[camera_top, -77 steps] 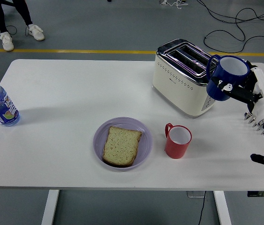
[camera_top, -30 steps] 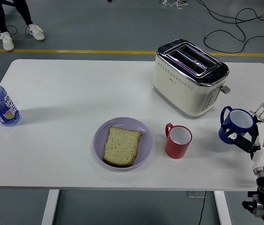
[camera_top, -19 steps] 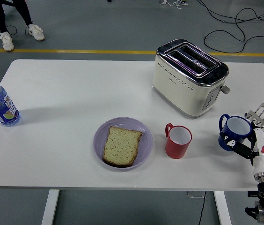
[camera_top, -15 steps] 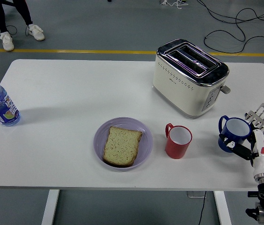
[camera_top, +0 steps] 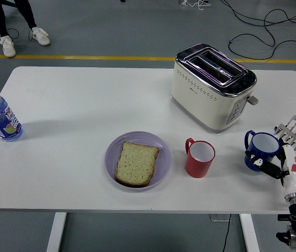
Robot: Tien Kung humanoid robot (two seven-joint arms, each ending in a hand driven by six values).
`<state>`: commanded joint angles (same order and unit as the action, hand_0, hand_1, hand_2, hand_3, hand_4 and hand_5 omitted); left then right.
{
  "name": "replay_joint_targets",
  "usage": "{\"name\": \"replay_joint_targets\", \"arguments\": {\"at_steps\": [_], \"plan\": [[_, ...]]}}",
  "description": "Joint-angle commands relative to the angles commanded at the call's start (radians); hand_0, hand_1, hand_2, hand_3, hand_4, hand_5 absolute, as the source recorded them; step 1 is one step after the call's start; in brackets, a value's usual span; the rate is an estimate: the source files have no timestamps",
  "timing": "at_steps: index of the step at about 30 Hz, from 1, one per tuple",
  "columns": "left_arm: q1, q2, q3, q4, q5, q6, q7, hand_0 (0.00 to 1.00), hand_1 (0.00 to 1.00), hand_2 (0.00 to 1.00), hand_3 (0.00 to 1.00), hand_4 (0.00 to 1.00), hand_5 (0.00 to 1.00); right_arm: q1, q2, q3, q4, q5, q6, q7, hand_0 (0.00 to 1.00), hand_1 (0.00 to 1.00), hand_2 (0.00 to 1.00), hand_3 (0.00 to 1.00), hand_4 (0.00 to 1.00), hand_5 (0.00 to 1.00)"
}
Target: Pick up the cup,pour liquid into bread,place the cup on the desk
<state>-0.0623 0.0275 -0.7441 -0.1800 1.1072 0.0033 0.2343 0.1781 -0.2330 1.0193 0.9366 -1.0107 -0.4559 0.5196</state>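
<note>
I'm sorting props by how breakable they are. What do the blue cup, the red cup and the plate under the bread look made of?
Blue cup: glossy glaze outside, white inside, so probably ceramic; glazed plastic can't be ruled out. The right hand is at its side.
Red cup: same look, smooth red outside, white inside, likely ceramic.
Plate: pale lilac, matte and even, either ceramic or melamine; the head view doesn't settle it.

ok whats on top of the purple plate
One slice of bread lies flat on the purple plate, slightly left of its middle. The plate surface under the slice is covered, so nothing there can be seen.
</note>
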Motion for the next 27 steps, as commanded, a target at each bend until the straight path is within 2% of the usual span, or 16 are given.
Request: {"name": "replay_joint_targets", "arguments": {"at_steps": [9,10,21,22,27], "plan": [[0.0,-0.003,0.009,0.0,-0.011,0.0,-0.001,0.654,0.691,0.712,0.603,0.342,0.926,-0.005,0.0,-0.006,-0.007,0.0,0.003,-0.004,0.36,0.348,0.525,0.555,0.656,0.049],[0.001,-0.003,0.009,0.0,-0.011,0.0,-0.001,0.654,0.691,0.712,0.603,0.343,0.926,-0.006,0.0,-0.007,-0.008,0.0,0.004,-0.004,0.364,0.35,0.53,0.556,0.68,0.077],[0.007,-0.005,0.016,0.0,-0.013,0.001,-0.001,0.654,0.691,0.712,0.603,0.343,0.926,0.0,0.004,-0.014,-0.022,-0.022,0.009,-0.024,0.375,0.355,0.539,0.557,0.715,0.088],[0.008,-0.005,0.018,0.0,-0.014,0.0,0.0,0.655,0.692,0.712,0.603,0.344,0.928,-0.002,0.004,-0.014,-0.023,-0.023,0.008,-0.026,0.391,0.369,0.543,0.569,0.757,0.095],[0.012,-0.005,0.019,0.0,-0.009,-0.002,0.0,0.655,0.692,0.712,0.603,0.344,0.928,-0.009,0.003,-0.013,-0.021,-0.03,0.003,-0.03,0.391,0.369,0.543,0.569,0.757,0.095]]}}
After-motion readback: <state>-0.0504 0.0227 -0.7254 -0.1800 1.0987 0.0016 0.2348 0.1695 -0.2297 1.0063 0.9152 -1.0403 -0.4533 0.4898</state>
